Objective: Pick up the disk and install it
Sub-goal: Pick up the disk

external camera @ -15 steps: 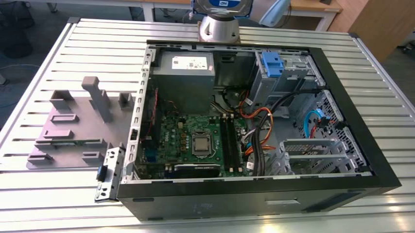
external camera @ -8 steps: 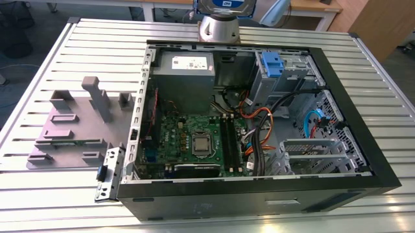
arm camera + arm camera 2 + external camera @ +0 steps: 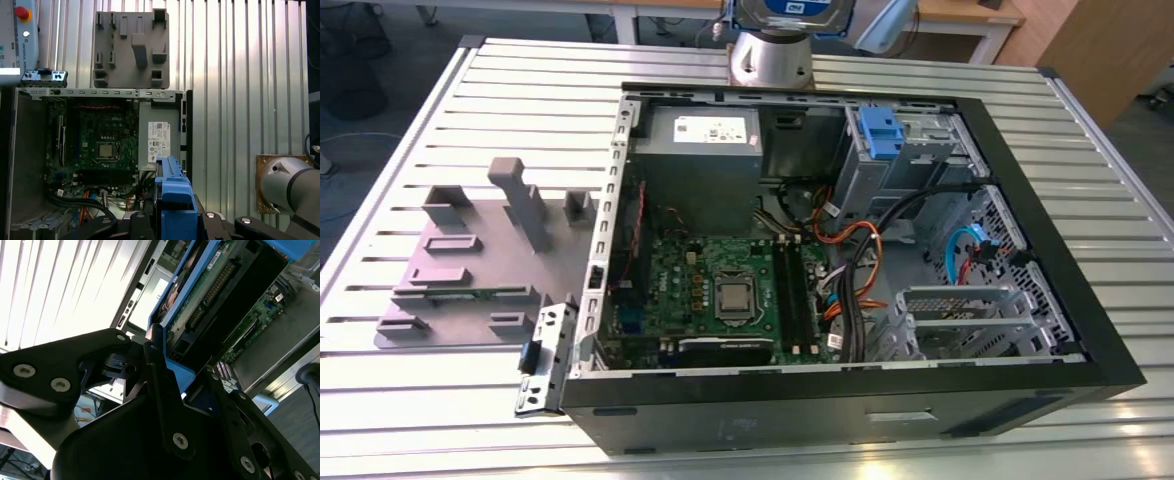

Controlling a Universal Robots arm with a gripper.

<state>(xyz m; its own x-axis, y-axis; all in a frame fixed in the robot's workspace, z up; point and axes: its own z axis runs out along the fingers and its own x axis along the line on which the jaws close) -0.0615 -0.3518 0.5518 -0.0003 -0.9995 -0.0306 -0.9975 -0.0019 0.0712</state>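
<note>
Second wrist view: my gripper [image 3: 187,381] is clamped on the disk [image 3: 220,295] | disk's long axis runs across my palm | first wrist view: open case [image 3: 100,92] lies beyond its far side, apart.

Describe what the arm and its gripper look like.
The gripper is matte black, built of angular linked plates and bars fastened with round silver screw heads. The arm is smooth silver-grey metal with rounded cylindrical joints. In the exterior view one joint carries a blue cap.
</note>
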